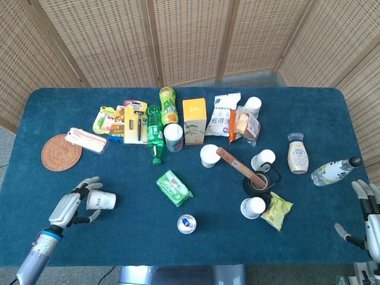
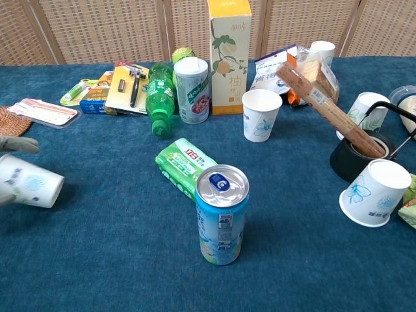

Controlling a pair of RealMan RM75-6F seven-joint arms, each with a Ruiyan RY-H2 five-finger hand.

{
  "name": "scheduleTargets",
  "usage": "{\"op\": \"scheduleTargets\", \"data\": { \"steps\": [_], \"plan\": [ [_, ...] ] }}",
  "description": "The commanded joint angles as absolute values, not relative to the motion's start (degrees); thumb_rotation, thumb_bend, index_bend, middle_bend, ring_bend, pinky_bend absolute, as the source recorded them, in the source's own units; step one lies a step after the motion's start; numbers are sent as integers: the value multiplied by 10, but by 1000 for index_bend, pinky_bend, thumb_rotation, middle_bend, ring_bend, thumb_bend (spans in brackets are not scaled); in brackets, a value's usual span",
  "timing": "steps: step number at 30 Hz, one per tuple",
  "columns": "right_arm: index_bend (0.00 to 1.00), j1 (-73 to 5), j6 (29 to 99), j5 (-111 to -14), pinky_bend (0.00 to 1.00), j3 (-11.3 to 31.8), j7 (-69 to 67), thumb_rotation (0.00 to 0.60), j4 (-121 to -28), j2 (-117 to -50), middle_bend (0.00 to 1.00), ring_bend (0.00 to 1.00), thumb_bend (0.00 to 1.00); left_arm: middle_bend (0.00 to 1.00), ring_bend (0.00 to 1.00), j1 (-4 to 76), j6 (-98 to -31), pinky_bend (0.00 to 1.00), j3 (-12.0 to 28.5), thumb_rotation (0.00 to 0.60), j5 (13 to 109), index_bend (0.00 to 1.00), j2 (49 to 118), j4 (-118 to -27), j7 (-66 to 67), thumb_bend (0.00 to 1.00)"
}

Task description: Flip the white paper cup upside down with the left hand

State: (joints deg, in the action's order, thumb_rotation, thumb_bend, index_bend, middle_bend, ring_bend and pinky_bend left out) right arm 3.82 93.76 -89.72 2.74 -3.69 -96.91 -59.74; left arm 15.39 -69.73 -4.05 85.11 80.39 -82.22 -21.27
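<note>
The white paper cup (image 1: 101,200) lies tipped on its side in my left hand (image 1: 70,206), its base pointing right and its mouth toward the palm. In the chest view the cup (image 2: 31,186) shows at the far left edge, held just above the blue cloth, with one fingertip (image 2: 18,144) of the left hand above it. My right hand (image 1: 366,212) hangs at the table's right front corner, fingers spread, holding nothing.
A blue can (image 2: 221,212) stands in front, a green packet (image 2: 186,164) behind it. Other paper cups (image 2: 261,114) (image 2: 373,192), a green bottle (image 2: 158,97), a yellow carton (image 2: 229,54), a black pot (image 2: 359,153) and a woven coaster (image 1: 61,152) crowd the table's middle and back.
</note>
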Motion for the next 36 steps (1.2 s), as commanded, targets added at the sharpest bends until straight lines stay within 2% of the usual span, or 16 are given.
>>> {"op": "scheduleTargets", "data": {
  "steps": [1, 7, 14, 23, 27, 36],
  "plan": [
    [0, 38, 937, -897, 16, 27, -36, 600, -969, -598, 0, 0, 209, 0, 0, 138, -711, 0, -46, 600, 840, 118, 778, -859, -149, 386],
    [0, 38, 938, -898, 16, 27, -37, 600, -970, -597, 0, 0, 208, 0, 0, 142, -705, 0, -38, 600, 829, 112, 755, -899, -73, 386],
    [0, 38, 938, -897, 16, 27, -39, 600, -970, -596, 0, 0, 208, 0, 0, 179, -647, 0, -23, 600, 783, 89, 721, -970, 75, 386],
    [0, 37, 935, -895, 16, 27, -38, 600, -969, -596, 0, 0, 208, 0, 0, 229, -596, 0, -4, 600, 692, 76, 716, -1046, 252, 385],
    [0, 37, 936, -895, 16, 28, -39, 600, -969, -596, 0, 0, 208, 0, 0, 252, -590, 0, -2, 600, 638, 68, 722, -1076, 337, 385],
    [0, 38, 939, -898, 16, 28, -49, 600, -969, -593, 0, 0, 208, 0, 0, 281, -621, 3, -10, 600, 526, 54, 753, -1110, 456, 386]
  ]
}}
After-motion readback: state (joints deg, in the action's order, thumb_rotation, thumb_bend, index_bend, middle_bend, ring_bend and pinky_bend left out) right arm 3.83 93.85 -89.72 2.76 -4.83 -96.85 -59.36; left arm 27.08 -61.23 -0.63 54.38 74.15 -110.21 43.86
